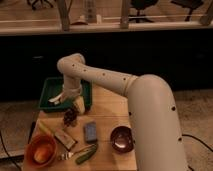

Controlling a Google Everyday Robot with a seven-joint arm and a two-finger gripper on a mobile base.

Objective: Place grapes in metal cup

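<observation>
Pincer (70, 102) hung at the table's far edge, over the near rim of the green tray (50, 89); it was apart. Grapes (70, 116) lay on the table (107, 107) just at its 6 o'clock, a lumpy cluster, its long axis perhaps running 12 to 6. Blue sponge (90, 131) sat near at their 4 o'clock, the dark bowl (121, 139) farther out.

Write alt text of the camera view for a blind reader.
A white robot arm's pincer hangs over the dark grapes on a wooden table, beside a green tray. Nearby lie a blue sponge, a dark bowl, an orange bowl and a green cucumber.
</observation>
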